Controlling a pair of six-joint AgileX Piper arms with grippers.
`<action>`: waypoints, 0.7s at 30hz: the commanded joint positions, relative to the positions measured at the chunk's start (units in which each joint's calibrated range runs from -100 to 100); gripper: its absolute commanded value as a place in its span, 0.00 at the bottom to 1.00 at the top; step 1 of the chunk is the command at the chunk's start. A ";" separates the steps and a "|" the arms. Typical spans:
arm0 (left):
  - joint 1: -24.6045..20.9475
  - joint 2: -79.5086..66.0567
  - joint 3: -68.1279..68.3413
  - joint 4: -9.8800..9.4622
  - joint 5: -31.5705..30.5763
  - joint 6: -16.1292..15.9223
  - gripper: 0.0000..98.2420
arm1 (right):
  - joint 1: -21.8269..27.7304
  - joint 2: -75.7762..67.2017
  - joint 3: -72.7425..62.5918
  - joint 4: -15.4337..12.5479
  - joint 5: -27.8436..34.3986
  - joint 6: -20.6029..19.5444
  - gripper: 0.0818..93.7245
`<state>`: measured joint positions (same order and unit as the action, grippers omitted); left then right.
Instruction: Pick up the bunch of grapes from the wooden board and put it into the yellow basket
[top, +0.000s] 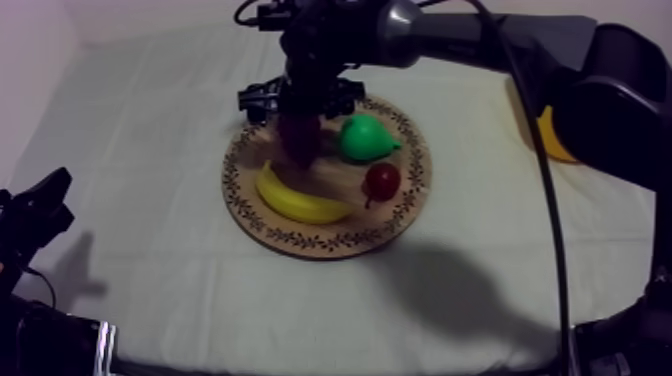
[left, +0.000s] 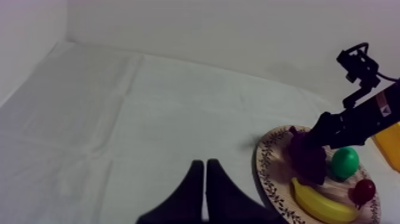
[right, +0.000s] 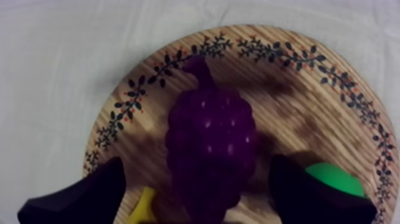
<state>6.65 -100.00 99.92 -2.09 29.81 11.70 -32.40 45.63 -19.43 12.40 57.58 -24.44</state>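
The grapes (right: 211, 140) lay on the board (right: 321, 101), straight below the right gripper (right: 196, 182); its fingers stood wide apart, holding nothing, one at each side of their long axis, stem toward the rim. The left gripper (left: 205, 179), closed on nothing, sat well apart from the board.

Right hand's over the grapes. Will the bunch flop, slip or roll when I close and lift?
The bunch of grapes looks like one moulded lump, so it probably lifts stiffly rather than flopping. Its bumpy, glossy, tapering sides may slip as the open right hand closes. Lying flat on the wooden board, it seems unlikely to roll.
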 joint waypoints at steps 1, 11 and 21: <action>-0.03 0.00 -0.03 0.02 0.01 0.00 0.00 | 0.14 1.27 -0.42 0.15 -0.53 0.00 0.72; -0.03 0.00 -0.03 0.02 0.01 0.00 0.00 | 0.73 5.38 -2.27 0.85 -4.33 0.39 0.65; -0.03 0.00 -0.03 0.02 0.01 0.00 0.00 | 0.60 6.39 -2.73 0.54 -5.72 1.24 0.44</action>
<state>6.65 -100.00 99.92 -2.09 29.81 11.70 -31.73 52.04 -22.15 12.90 51.69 -23.17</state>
